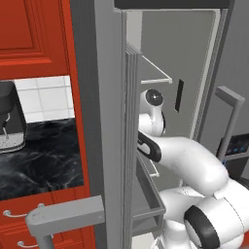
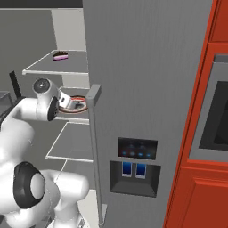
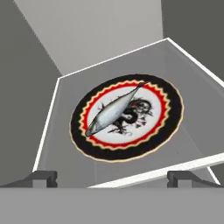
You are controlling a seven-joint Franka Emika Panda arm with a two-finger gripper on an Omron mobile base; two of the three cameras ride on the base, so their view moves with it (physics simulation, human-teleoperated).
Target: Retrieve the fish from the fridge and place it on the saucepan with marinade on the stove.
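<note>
While gripper (image 3: 112, 177) hangs wide open, fish (image 3: 114, 109) lies on plate (image 3: 168, 116), fridge (image 2: 147, 80) shelf (image 3: 61, 148), nothing between

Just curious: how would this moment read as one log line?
stage: reaching | gripper: open, empty | silver fish: on round patterned plate | tall grey fridge: left door open

A silver fish (image 3: 111, 113) lies diagonally on a round patterned plate (image 3: 166, 127), apparently on a fridge (image 2: 147, 67) shelf.

A kitchen: an open grey fridge (image 2: 147, 89) stands between red cabinets (image 1: 29, 34), a black marble counter (image 1: 39, 155) beside it.
</note>
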